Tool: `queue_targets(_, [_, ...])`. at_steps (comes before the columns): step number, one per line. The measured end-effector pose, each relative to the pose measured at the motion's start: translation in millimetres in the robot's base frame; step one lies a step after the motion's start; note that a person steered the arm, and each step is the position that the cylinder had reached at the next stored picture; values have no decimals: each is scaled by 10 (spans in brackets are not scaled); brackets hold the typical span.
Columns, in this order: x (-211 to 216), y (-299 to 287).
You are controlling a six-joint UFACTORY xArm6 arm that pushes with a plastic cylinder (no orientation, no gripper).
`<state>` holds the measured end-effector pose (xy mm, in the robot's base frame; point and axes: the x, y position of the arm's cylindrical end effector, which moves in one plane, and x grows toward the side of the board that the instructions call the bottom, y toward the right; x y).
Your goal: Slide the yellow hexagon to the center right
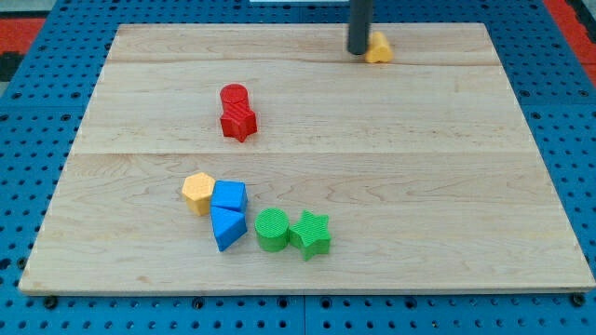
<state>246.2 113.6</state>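
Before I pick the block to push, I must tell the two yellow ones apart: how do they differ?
The yellow hexagon lies toward the view's bottom left, touching the blue cube; the small yellow block sits at the view's top, right of centre. My tip stands against the small yellow block, far from the yellow hexagon. The hexagon shows fully; the small one is partly hidden, shape unclear. Both are yellow.

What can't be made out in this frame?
- Camera view: yellow block at the view's top is partly behind the rod; shape unclear.
- My tip sits at that block's left; whether they touch is unclear.
- The rod's upper part is cut off by the top edge.
- Red blocks press together; their shapes blur.
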Motion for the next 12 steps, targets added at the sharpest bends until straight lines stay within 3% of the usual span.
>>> queue_targets(1, [-13,365])
queue_targets(2, [390,26])
queue_targets(3, [1556,-28])
queue_targets(4, [1861,-691])
queue_targets(6, [1881,-2633])
queue_targets(7, [2542,-3217])
queue_targets(8, [3022,-3190])
queue_targets(9, [2607,-2590])
queue_targets(10, [2515,-1779])
queue_targets(11, [2515,-1720])
queue_targets(12, [2193,-1315])
